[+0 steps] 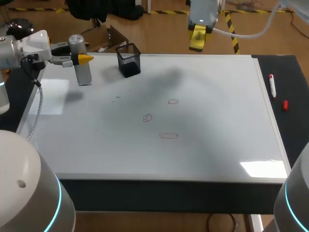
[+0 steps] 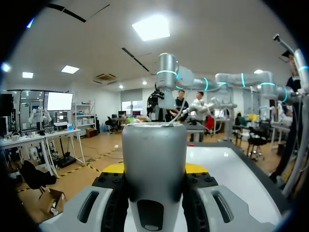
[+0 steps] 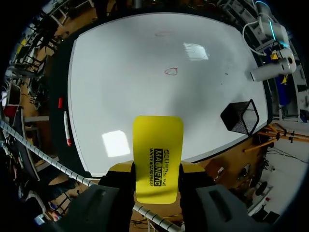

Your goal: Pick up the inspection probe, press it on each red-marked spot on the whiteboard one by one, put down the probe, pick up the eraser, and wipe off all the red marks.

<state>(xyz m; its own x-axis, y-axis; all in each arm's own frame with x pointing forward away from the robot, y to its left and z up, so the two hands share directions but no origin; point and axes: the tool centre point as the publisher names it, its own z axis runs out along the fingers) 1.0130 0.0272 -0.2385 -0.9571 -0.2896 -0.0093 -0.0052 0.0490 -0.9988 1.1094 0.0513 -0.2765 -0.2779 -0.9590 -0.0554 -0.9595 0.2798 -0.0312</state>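
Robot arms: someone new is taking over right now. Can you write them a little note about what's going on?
Left gripper: fingers shut on the probe, upright at the whiteboard's far left corner.
Right gripper: fingers shut on the yellow eraser, held high past the far edge.
Three red marks sit mid-board, none wiped. A black mesh cup stands near the probe.
Done: both tools picked up. Whether the marks were pressed cannot be told.
Left: press if needed, put down the probe, wipe all three marks.

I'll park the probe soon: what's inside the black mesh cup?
Nothing shows inside the cup: the head and right wrist views look down to its dark floor. The mesh walls cover that floor's edges.
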